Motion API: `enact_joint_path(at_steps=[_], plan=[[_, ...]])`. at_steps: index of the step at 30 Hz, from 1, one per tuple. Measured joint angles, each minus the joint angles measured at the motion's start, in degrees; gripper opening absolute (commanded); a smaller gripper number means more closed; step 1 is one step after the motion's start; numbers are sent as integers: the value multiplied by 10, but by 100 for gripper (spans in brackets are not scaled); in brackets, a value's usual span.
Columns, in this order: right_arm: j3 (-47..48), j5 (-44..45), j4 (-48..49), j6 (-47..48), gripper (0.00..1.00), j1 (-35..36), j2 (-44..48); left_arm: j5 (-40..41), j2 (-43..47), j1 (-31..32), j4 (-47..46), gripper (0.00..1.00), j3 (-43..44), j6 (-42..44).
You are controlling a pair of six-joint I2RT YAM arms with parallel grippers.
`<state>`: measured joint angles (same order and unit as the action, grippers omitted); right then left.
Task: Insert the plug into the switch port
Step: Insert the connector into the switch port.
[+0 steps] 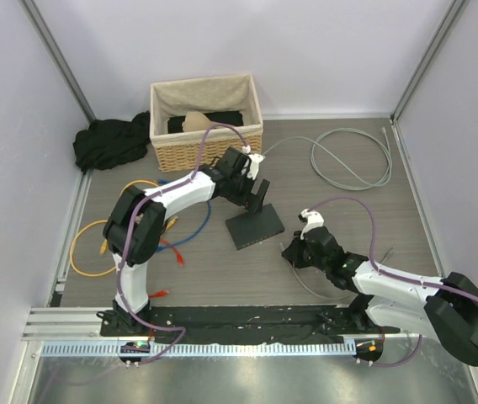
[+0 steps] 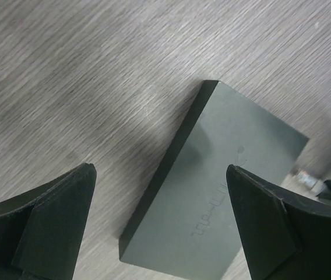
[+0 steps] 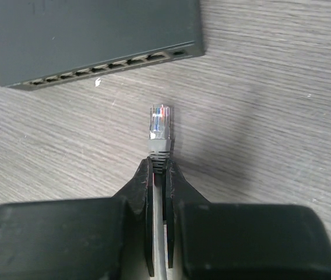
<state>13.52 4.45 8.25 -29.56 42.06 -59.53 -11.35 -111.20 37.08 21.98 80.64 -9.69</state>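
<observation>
Clear-tipped grey plug (image 3: 158,125), centre frame, is clamped in the right hand (image 3: 159,167), near the flat dark-grey switch (image 3: 95,35) with its socket row (image 3: 95,70); left hand (image 2: 159,170) spread apart (the switch's embossed lettering is unreadable).

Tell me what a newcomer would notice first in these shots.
The plug, pinched at its grey boot in the shut jaws of the right gripper, points at the port row of the switch at mid-table, with a gap left between them. The left gripper hovers over the switch's far end, jaws wide open. A wicker basket sits against the back wall.
</observation>
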Motion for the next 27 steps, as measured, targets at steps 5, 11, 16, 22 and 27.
enact_joint_path(at_steps=[5, 11, 16, 22, 27], plan=[[-7, -16, 29, 1, 1, -13, -10, 0, -16, 4, 1, 99, 3, 17], [-7, -23, 64, 16, 1, -17, -21, -4, -27, 7, 1, 99, 13, 27], [-5, -24, 80, 25, 1, -26, -50, -13, -35, 10, 1, 99, 20, 27], [-5, -29, 93, 31, 1, -38, -56, -24, -48, 11, 1, 98, 30, 27], [6, -33, 99, 40, 1, -42, -62, -35, -58, 11, 1, 99, 40, 25]])
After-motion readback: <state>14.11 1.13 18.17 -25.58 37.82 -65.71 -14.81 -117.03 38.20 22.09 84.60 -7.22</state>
